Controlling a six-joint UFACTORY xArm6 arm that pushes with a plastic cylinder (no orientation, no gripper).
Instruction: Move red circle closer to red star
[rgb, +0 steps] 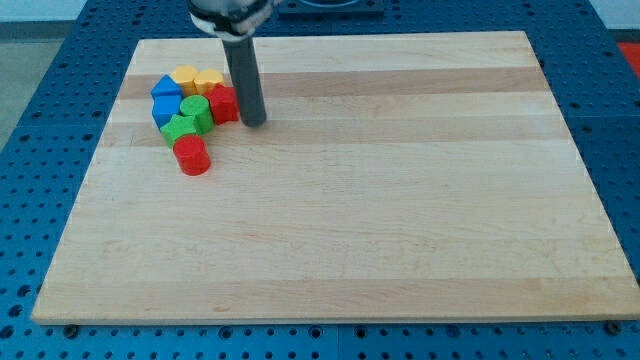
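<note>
Tip (253, 123) touches red star's (222, 103) right side; red circle (191, 155) lies near, lower left. Rig carries no hand.

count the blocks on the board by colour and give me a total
red: 2, the red star and the red circle
green: 2
blue: 2
yellow: 2
total: 8 blocks
</note>
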